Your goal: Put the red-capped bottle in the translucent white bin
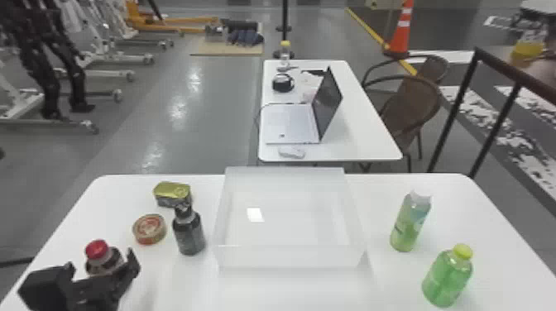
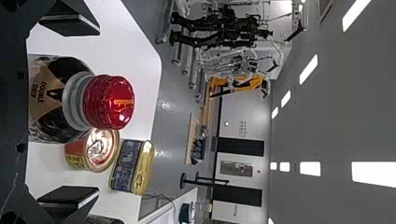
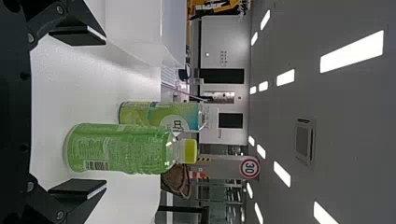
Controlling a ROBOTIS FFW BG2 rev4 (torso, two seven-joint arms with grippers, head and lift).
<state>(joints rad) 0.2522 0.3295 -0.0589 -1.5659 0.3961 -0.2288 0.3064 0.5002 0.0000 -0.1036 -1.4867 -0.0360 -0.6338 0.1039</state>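
There's the dark, rounded bottle (image 2: 49, 100), its glossy red cap (image 2: 109, 102) finely ridged, standing between parted fingers of the left tool (image 1: 101, 260). Right tool (image 3: 102, 113), fingers apart too

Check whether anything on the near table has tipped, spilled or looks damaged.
Nothing stands out: the red-capped bottle and both green bottles stand upright, with no visible spill. The bright patch in the translucent white bin looks like reflected light.

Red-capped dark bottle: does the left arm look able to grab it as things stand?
Likely yes. The open left gripper has a black finger either side of the bottle, the way to it looking free; the round red metal tin sits farther out, seemingly clear of the grip.
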